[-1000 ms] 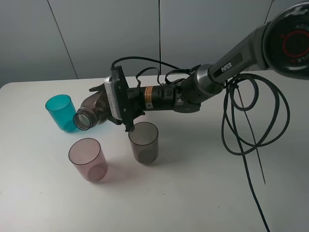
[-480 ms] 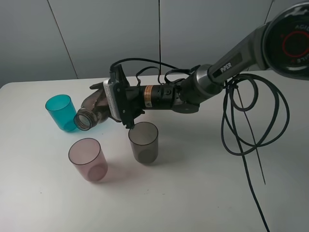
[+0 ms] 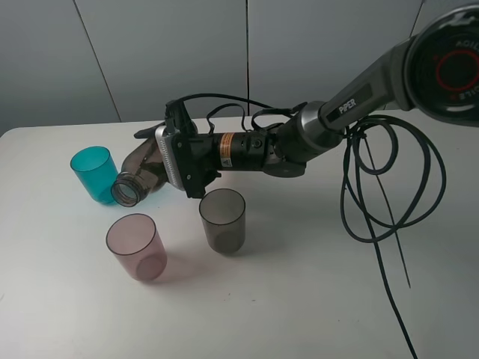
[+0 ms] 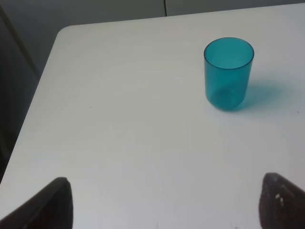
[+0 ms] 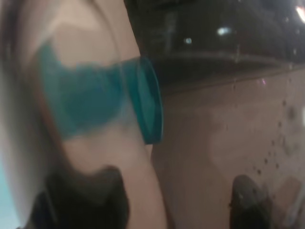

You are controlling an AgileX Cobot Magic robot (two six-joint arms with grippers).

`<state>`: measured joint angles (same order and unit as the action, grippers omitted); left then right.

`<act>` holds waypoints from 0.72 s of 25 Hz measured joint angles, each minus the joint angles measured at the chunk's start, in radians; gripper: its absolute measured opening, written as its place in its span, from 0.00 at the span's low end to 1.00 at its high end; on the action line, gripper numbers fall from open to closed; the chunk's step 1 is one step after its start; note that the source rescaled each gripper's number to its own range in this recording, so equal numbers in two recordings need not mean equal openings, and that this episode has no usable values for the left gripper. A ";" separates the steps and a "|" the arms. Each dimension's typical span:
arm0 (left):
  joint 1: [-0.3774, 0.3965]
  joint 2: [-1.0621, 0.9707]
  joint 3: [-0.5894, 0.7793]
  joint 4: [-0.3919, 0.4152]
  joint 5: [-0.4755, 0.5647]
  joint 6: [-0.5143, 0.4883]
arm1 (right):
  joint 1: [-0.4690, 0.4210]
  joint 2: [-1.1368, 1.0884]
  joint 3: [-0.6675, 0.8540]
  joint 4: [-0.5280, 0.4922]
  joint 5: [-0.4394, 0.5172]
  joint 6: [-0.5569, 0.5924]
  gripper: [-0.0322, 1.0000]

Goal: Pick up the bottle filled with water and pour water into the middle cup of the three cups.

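Observation:
My right gripper [image 3: 155, 158] is shut on the smoky-brown bottle [image 3: 141, 175], which lies tilted almost flat above the table. Its open neck points down and left, close beside the teal cup [image 3: 94, 173]. The pink middle cup [image 3: 136, 247] stands in front of and below the neck, apart from it. The smoky grey cup [image 3: 222, 219] stands just below my right wrist. In the right wrist view the bottle [image 5: 228, 119] fills the picture, and the teal cup [image 5: 95, 102] shows blurred through it. My left gripper [image 4: 167, 210] is open over bare table, with the teal cup [image 4: 228, 74] ahead of it.
The white table [image 3: 299, 299] runs back to a grey panelled wall. Black cables [image 3: 389, 187] hang in loops from the right arm onto the table's right side. The table's left corner edge [image 4: 57, 38] shows in the left wrist view.
My right gripper has carried the bottle slightly to the left, and its neck now sits a little lower and nearer the teal cup. The cups have not moved.

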<state>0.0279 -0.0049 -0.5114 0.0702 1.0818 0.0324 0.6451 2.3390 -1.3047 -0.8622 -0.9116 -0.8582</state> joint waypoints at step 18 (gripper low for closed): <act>0.000 0.000 0.000 0.000 0.000 0.000 | 0.022 0.000 0.000 0.034 -0.011 -0.072 0.03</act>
<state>0.0279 -0.0049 -0.5114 0.0702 1.0818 0.0324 0.6671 2.3390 -1.3047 -0.8285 -0.9222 -0.9305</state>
